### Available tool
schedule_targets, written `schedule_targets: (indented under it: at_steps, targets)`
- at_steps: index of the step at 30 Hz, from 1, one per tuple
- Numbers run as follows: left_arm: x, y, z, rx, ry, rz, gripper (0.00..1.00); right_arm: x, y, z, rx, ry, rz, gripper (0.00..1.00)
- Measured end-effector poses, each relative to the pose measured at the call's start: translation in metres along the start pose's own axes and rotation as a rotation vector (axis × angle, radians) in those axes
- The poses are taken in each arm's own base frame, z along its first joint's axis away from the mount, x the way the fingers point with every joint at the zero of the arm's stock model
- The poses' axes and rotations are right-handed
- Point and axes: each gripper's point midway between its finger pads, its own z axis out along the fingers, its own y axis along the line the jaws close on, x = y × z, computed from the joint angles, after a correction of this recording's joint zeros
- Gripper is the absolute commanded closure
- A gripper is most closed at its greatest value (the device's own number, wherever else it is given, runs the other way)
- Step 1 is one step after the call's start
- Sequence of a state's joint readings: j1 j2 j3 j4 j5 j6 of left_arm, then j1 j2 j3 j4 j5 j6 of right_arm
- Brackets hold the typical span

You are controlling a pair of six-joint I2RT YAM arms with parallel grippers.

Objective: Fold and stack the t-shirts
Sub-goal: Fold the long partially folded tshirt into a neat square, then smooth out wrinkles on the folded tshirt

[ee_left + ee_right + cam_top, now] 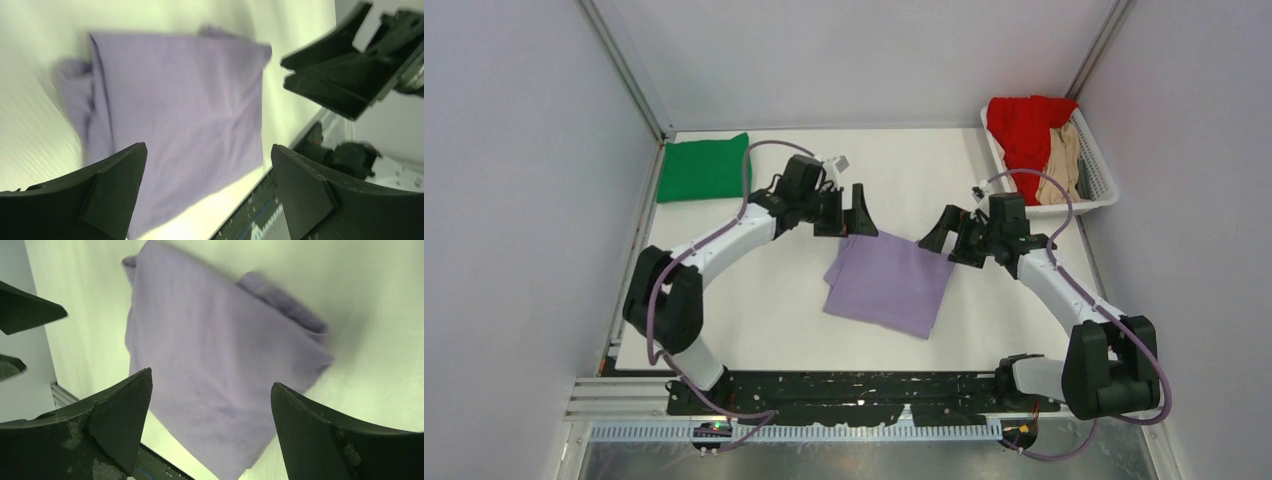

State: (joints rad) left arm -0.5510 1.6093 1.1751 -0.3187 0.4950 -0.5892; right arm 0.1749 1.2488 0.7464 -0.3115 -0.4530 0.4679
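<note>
A folded lavender t-shirt (pixel 891 284) lies flat in the middle of the table; it also shows in the left wrist view (pixel 185 110) and in the right wrist view (pixel 215 370). A folded green t-shirt (pixel 703 168) lies at the far left. A red t-shirt (pixel 1024 128) and a tan t-shirt (pixel 1060 160) lie in the basket. My left gripper (pixel 860 214) is open and empty above the lavender shirt's far left corner (pixel 207 155). My right gripper (pixel 946 234) is open and empty above its far right corner (pixel 210 390).
A white slatted basket (pixel 1104 185) stands at the far right. The table's white mat (pixel 754 330) ends at a black rail along the near edge. Metal frame posts and grey walls stand on both sides.
</note>
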Motion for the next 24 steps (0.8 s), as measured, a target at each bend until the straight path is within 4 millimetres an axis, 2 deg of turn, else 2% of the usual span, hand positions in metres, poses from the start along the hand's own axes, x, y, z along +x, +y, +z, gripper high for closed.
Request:
schedule_targets:
  at_steps: [1, 4, 7, 11, 15, 19, 24]
  targets:
    - [-0.017, 0.001, 0.005, -0.009, -0.021, 0.015, 0.02, -0.009, -0.009, -0.003, 0.017, -0.029, 0.02, 0.05]
    - [-0.053, 0.012, 0.028, -0.055, -0.038, 0.038, 0.08, -0.026, -0.034, -0.011, 0.076, -0.083, 0.076, 0.05]
    - [-0.07, 0.031, 0.055, -0.099, -0.01, 0.041, 0.13, -0.032, -0.053, -0.012, 0.132, -0.104, 0.092, 0.03]
    - [-0.062, 0.058, 0.087, -0.132, 0.064, 0.017, 0.18, -0.03, -0.073, -0.004, 0.179, -0.087, 0.134, 0.01]
    - [-0.044, 0.078, 0.102, -0.168, 0.13, -0.024, 0.21, -0.029, -0.085, 0.009, 0.192, -0.07, 0.169, 0.01]
    - [-0.044, 0.081, 0.112, -0.162, 0.143, -0.032, 0.25, -0.026, -0.094, 0.022, 0.197, -0.052, 0.194, 0.06]
    - [-0.046, 0.079, 0.117, -0.14, 0.145, -0.038, 0.34, -0.027, -0.095, 0.028, 0.185, -0.052, 0.204, 0.14]
